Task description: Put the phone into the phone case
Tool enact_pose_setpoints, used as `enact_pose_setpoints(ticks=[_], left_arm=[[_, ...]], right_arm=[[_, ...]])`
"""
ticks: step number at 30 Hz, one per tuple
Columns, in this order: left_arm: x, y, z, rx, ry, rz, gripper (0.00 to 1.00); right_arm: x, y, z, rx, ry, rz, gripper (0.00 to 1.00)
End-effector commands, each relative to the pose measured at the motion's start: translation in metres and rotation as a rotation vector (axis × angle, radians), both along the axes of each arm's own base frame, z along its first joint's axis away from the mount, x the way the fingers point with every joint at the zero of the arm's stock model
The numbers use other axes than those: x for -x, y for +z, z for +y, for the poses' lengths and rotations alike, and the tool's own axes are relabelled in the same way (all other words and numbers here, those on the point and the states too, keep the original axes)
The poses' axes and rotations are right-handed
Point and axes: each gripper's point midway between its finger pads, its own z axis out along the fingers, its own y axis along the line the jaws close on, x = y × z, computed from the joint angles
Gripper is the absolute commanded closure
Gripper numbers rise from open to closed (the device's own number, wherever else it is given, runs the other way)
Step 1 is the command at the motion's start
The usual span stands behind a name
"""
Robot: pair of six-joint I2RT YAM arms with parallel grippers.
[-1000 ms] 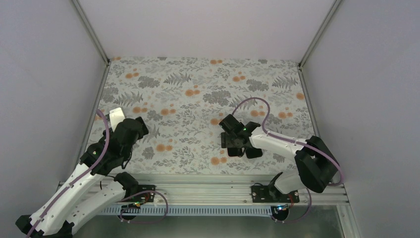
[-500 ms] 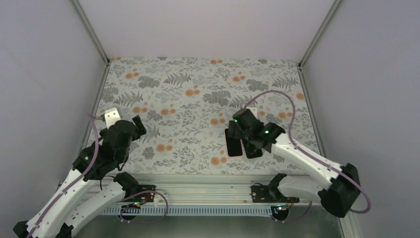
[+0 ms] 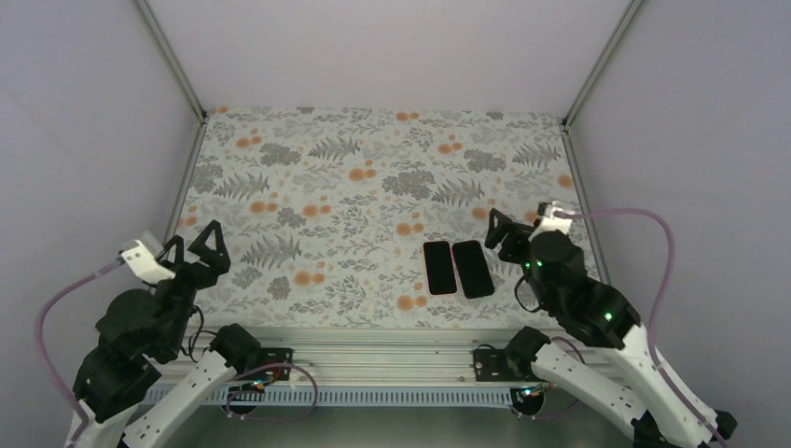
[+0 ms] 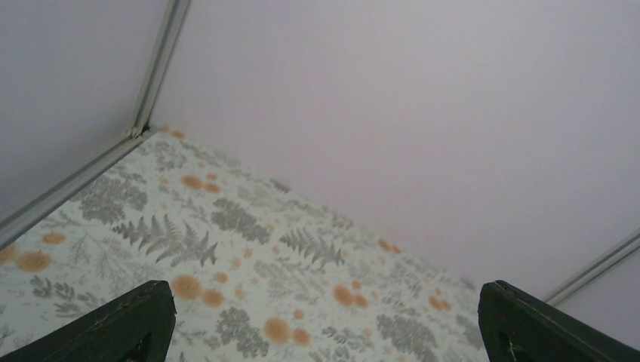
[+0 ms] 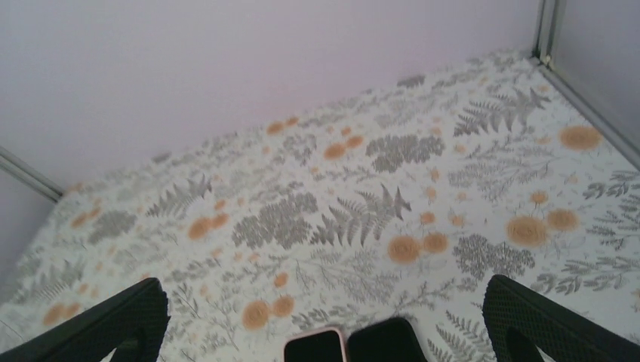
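The floral-patterned table (image 3: 373,177) carries just two small things, both near its front edge and right of centre. They are dark slabs lying flat and side by side, close enough that their long edges nearly touch. The left slab (image 3: 438,268) has a thin pale pink rim around a black face, so it reads as the phone case, or as a phone already seated in a pink case. The right slab (image 3: 473,269) is plain black with no rim and could be a bare phone or an empty dark case. The overhead view is too small to settle which, and the right wrist view shows only their top ends.

The scene therefore fits two stages. Either phone and case lie apart waiting to be joined, or the phone already sits inside the pink-rimmed case with a second dark item beside it. The pictures do not decide between them.

Both arms are pulled in toward their bases, well apart from the two slabs. The left gripper (image 3: 198,248) hangs at the table's near left with its fingers spread wide and nothing between them. The right gripper (image 3: 504,233) sits just right of the slabs, jaws likewise apart and holding nothing.
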Motion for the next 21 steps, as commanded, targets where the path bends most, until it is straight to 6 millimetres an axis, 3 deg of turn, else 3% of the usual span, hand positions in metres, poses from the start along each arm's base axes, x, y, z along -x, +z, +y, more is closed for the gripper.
enact_pose_setpoints(ticks=[1, 6, 10, 21], left_arm=[[0.01, 0.002, 0.008, -0.017, -0.001, -0.067, 0.0], [0.011, -0.007, 0.01, -0.008, 0.009, -0.075, 0.0], [0.003, -0.027, 0.004, -0.003, 0.01, -0.049, 0.0], [0.006, -0.037, 0.019, 0.034, 0.091, -0.014, 0.0]], right_arm=[[0.006, 0.01, -0.021, 0.009, -0.05, -0.093, 0.01], [0.014, 0.012, -0.029, -0.011, -0.055, -0.134, 0.01], [0.016, 0.012, -0.03, -0.029, -0.051, -0.15, 0.01], [0.019, 0.013, -0.034, -0.054, -0.064, -0.165, 0.01]])
